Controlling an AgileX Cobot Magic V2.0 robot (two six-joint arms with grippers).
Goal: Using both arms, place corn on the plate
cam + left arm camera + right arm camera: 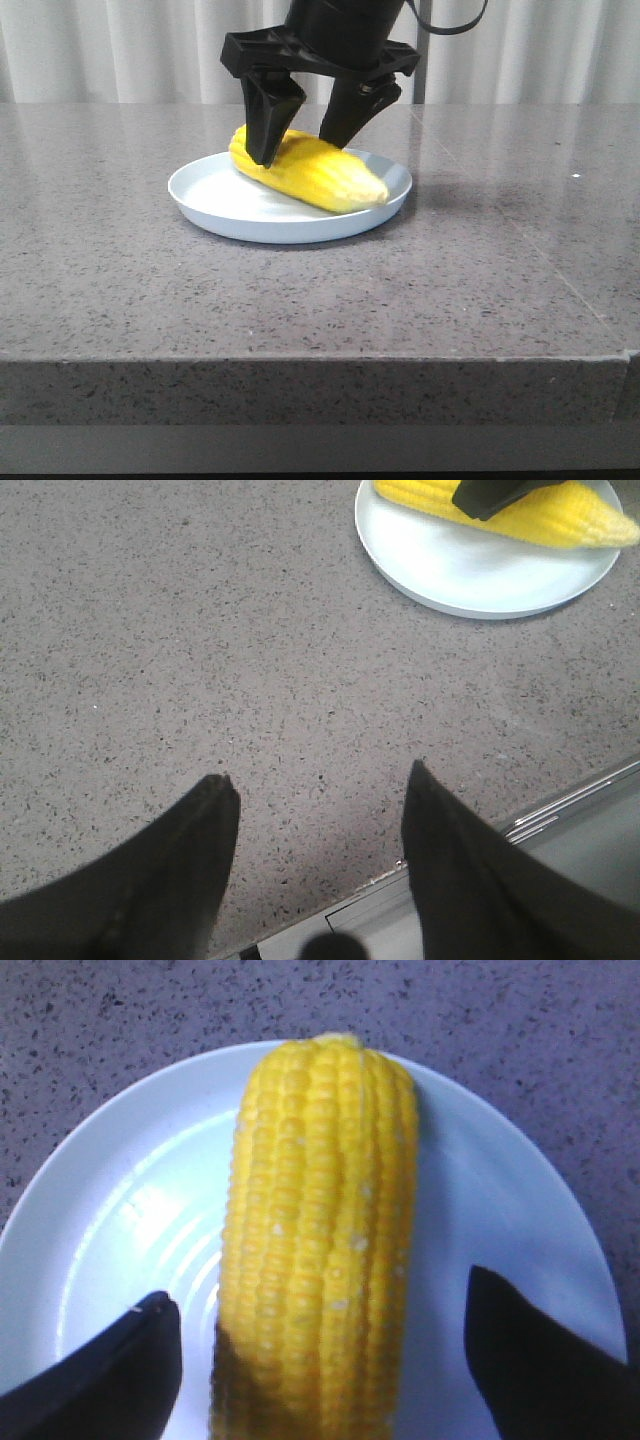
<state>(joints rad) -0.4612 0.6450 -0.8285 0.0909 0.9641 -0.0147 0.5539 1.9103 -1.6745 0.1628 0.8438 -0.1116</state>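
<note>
The table (480, 280) is a speckled grey stone slab, with pale curtains (120, 50) hanging behind it. On it sits the plate (215, 215), round and pale blue-white, well back from the front edge.

The corn (320, 175) lies on the plate, on its side, tapered tip pointing toward the plate's right rim in the front view, the thick end toward the back left. In the right wrist view it runs lengthwise down the middle of the plate (500, 1190), kernels in neat rows (320, 1230).

The right gripper (305, 130) hangs over the cob, its two black fingers spread wide and straddling it. From the right wrist camera there is bare plate between each fingertip (135, 1345) and the corn's flanks — nothing is clamped. In the front view the left-hand finger (268, 120) overlaps the cob's near side; whether its tip touches the kernels cannot be told from there.

The left gripper (320, 780) is off to the side over bare table (250, 660), well apart from the plate (470, 575), which shows at the far corner of its view with the corn (560, 520) and a black fingertip (490, 495) across it. Its fingers (200, 830) stand wide apart with only stone between them — holding nothing.
</note>
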